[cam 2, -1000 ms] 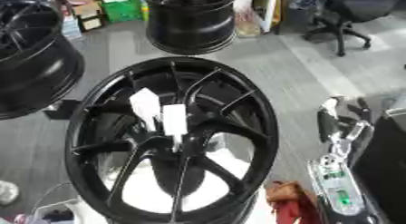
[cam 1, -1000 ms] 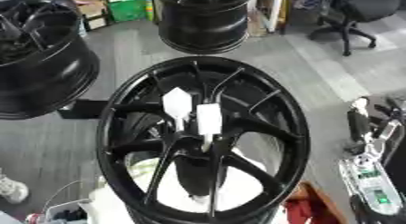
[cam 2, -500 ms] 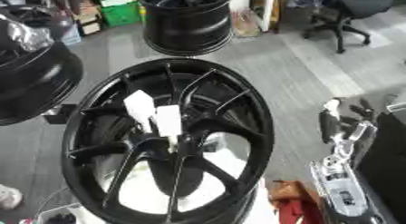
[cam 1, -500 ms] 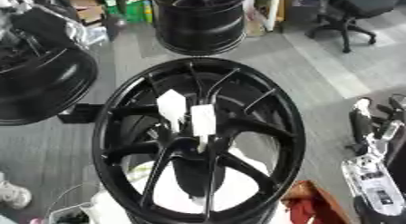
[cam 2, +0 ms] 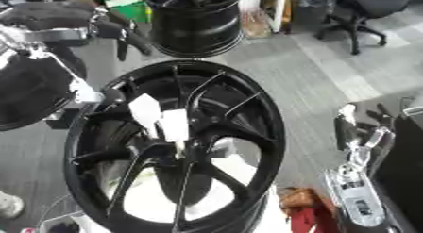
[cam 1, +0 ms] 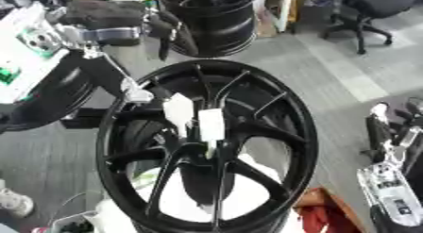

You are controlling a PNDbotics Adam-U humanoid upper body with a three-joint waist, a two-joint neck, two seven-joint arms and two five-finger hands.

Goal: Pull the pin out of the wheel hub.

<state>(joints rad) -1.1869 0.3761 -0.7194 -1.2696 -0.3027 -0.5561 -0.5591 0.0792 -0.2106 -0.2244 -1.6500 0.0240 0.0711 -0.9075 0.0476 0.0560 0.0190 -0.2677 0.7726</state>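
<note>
Centre frame, black wheel [cam 1: 207,147] lies flat, spokes facing the camera. Two white tags sit at the hub [cam 1: 207,149]: one [cam 1: 178,109] up-left, one [cam 1: 211,125] just beside it, right over the hub centre. Pin itself can't be made out; it may be under the tags. Left hand [cam 1: 165,31] comes in from upper left, above the wheel's top-left rim, dark fingers reaching right, bent down at the middle joints, holding nothing, not touching the tags. Right hand [cam 1: 388,128] at right edge, low, fingers up and relaxed, empty, well apart from the wheel. Second wheel [cam 2: 194,22] lies behind, third [cam 2: 29,93] at left. Office chair [cam 1: 368,10] top right. Grey floor [cam 1: 347,71].
</note>
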